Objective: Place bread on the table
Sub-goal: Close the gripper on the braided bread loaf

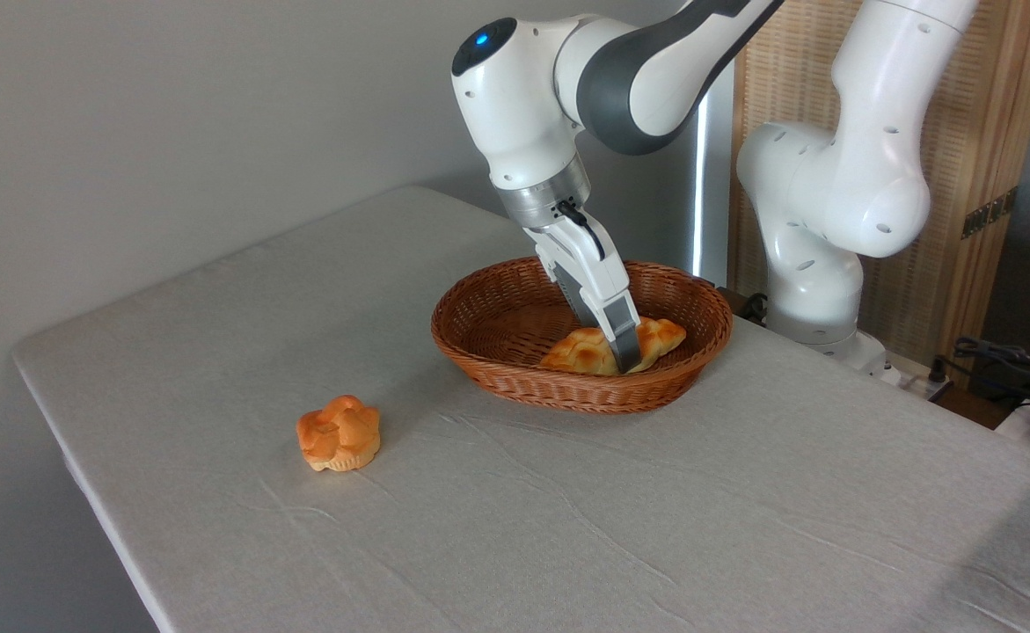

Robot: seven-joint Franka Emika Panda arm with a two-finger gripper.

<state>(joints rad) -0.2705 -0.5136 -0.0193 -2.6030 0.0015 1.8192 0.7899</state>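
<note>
The bread (578, 352), a braided golden loaf with toasted patches, lies in the right half of a brown wicker basket (515, 387). My gripper (613, 352) reaches down into the basket and straddles the loaf's middle. One grey finger (624, 343) stands in front of the loaf, touching its near side. The other finger is hidden behind it, so I cannot tell whether the jaws press on the loaf. The table (567, 510) has a wrinkled grey-beige cloth top.
A small round flower-shaped orange bun (339, 432) sits on the cloth to the left of the basket, near the front left edge. The robot's white base (818, 290) stands behind the table at the right, with cables (1007, 360) beyond it.
</note>
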